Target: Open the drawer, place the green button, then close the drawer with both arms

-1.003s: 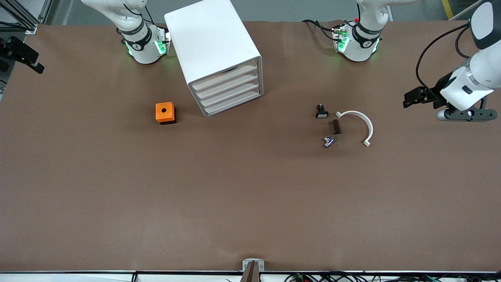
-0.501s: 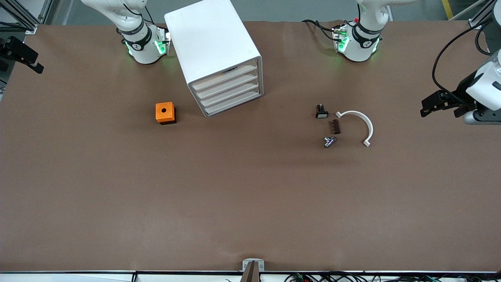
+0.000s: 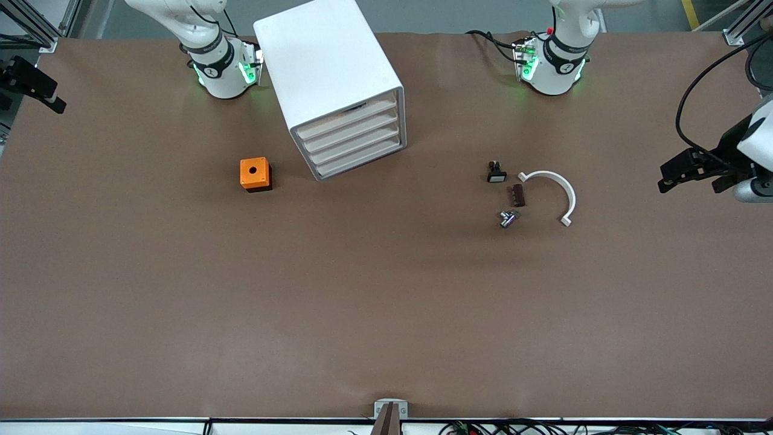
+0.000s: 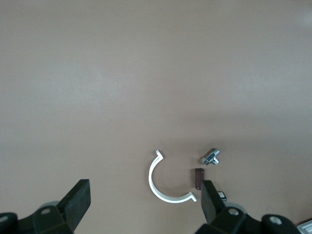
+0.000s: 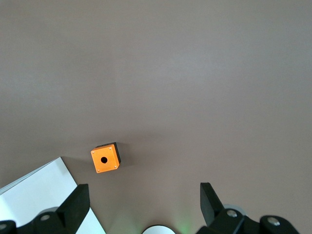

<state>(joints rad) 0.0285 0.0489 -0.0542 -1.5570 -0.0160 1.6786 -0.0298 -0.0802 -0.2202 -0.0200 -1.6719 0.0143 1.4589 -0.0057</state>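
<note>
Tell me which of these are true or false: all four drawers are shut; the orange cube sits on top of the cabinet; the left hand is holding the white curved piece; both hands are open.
1. All four drawers of the white cabinet are shut. True.
2. The orange cube sits on the cabinet. False: it rests on the table beside it.
3. The left hand holds the white curved piece. False: that piece lies on the table, untouched.
4. Both hands are open. True: the right hand is empty too.

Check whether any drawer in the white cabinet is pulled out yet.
All shut: the four drawer fronts sit flush in the white cabinet, none sticking out.
</note>
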